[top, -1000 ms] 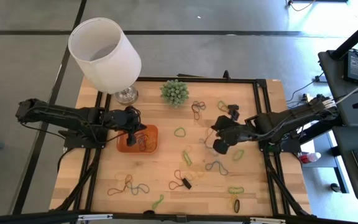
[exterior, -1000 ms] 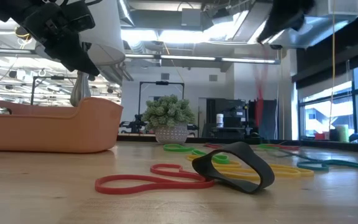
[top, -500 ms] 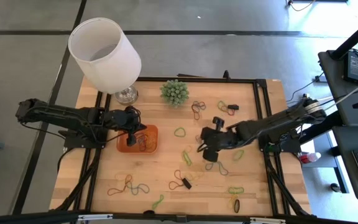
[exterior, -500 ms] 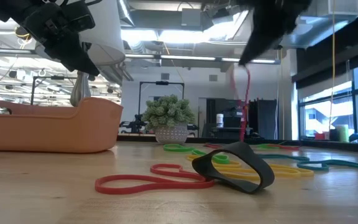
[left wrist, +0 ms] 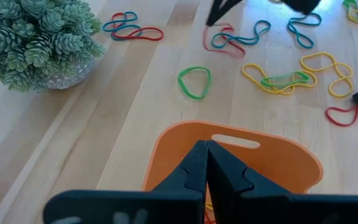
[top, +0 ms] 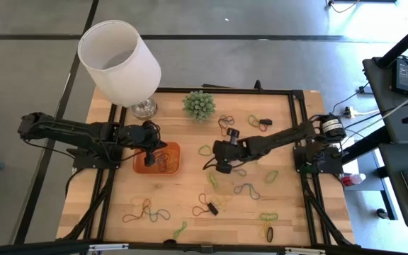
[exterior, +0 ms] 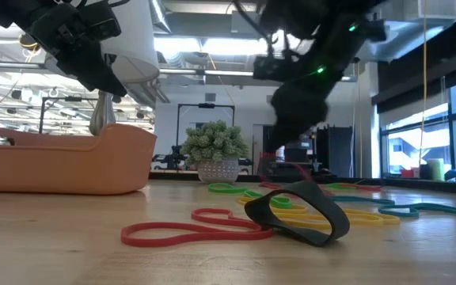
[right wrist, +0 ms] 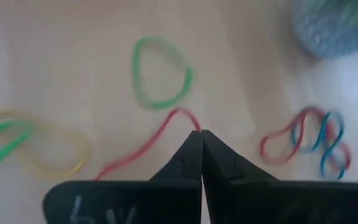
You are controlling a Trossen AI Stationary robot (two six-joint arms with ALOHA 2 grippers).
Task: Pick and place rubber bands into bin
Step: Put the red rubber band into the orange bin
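Bands lie scattered over the wooden table (top: 190, 191). Nearest the front edge, the high view shows a green band (top: 180, 230), a linked orange and blue string of bands (top: 146, 211), a red band joined to a black band (top: 209, 206) and a yellow-green pair (top: 268, 225).

Farther in, toward the middle, sits the right gripper (top: 221, 168), its arm reaching in from the right side. Its fingers (right wrist: 194, 155) are pressed together on the end of a red band (right wrist: 146, 146), which trails away from the tips over the wood. A green loop (top: 205, 150) lies just beside the gripper, toward the bin. Yellow bands (top: 213, 180) and a blue-grey band (top: 246, 190) lie near it on the front side.

On the left half, the orange bin (top: 157, 158) rests flat on the table with several bands already inside. The left gripper (top: 151, 152) hangs over the bin's left part, fingers (left wrist: 204, 163) closed flat against each other with nothing between them.

At the far edge stand a spiky green plant (top: 199, 105), more loose bands (top: 226, 124) to its right, and a white lamp (top: 119, 62) at the far left corner.
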